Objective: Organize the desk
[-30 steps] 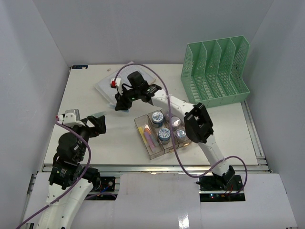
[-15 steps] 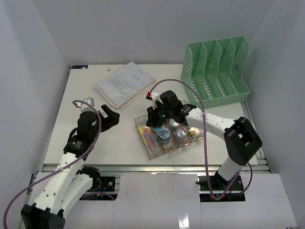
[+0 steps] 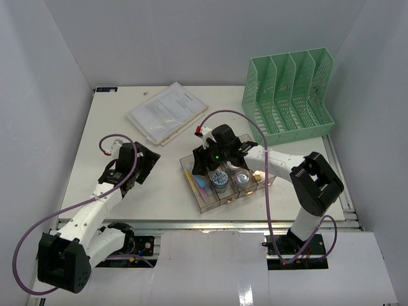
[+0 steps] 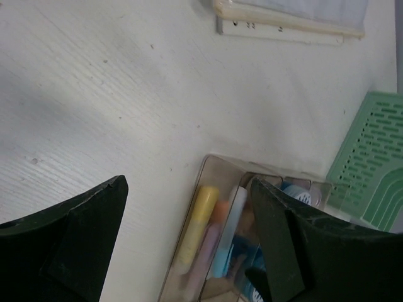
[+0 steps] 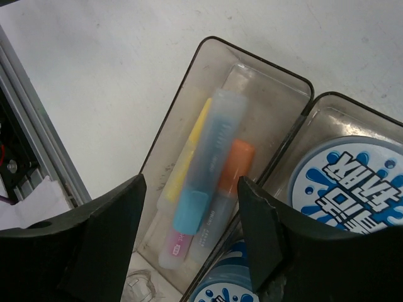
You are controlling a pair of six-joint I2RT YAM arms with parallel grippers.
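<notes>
The white surface fills the middle of the top view, from the arm bases up to the back wall, and it is crowded only on its right half. That is where trouble would come from.

The green rack stands at the upper right. The purple cable of the right arm arcs close by it, so a wide swing could snag it. The papers lie loose at the upper centre, askew. Carrying them to the rack would mean passing close to the right arm's cable.

The clear tray sits at centre and looks light. The right pincer hangs low over its left compartment, released and empty. A sideways pull-out could hook a finger on the wall and drag or tip the tray. The left pincer, also released and empty, hovers at centre left and faces the tray, so if both arms close in they may collide.

The jars stand packed together in the tray's other compartments, and a shove would topple them. The blue-capped pen lies across the other pens and may roll or jut out.
</notes>
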